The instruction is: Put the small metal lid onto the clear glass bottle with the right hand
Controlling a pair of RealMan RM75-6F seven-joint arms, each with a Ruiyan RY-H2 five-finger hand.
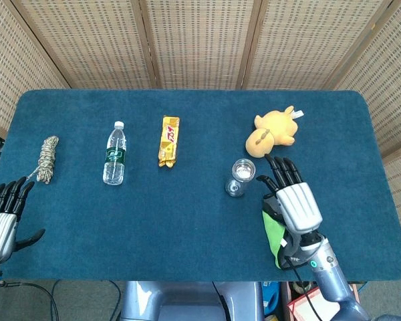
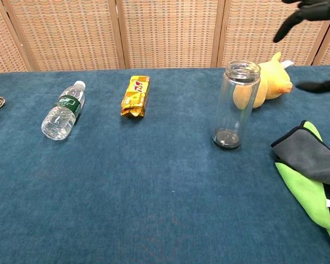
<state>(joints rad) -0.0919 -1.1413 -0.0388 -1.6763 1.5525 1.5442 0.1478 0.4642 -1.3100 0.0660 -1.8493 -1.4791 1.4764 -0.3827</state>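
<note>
Both robot hands released: right robot hand [image 1: 295, 200] beside upright, uncapped glass bottle [image 2: 235, 105]; left robot hand [image 1: 1, 217] at table edge [image 1: 67, 271]

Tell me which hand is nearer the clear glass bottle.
Right. The right hand hovers just right of the clear glass bottle; the left hand sits at the table's far left edge.

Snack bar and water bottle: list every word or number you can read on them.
Snack bar: red marks on the yellow wrapper, too blurred to read.
Water bottle: green label, print too small to read.
No other text is legible in either view.
</note>
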